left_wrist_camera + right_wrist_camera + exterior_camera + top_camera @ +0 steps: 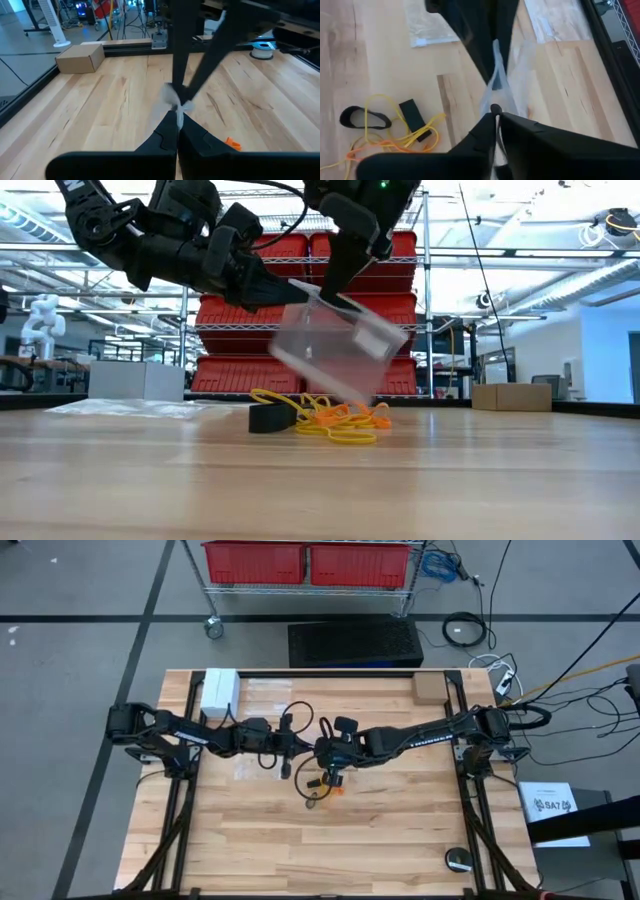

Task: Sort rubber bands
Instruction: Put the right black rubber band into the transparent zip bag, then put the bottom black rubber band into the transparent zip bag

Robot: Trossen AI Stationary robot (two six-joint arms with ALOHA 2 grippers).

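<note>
Rubber bands (330, 420) in a small tangled heap on the worktop (480, 480), yellow and orange ones mixed with black bits, right under a clear plastic bag (335, 345). Very light, soft and stretchy; likely to cling together and come up in a bunch. Best pinched on one loose loop at the heap's edge. Left tool (178, 117) squeezed shut on one side of the bag. Right tool (496, 112) pinching the other side, tips nearly together. Bag held up in the air between both, thin and floppy.
</note>
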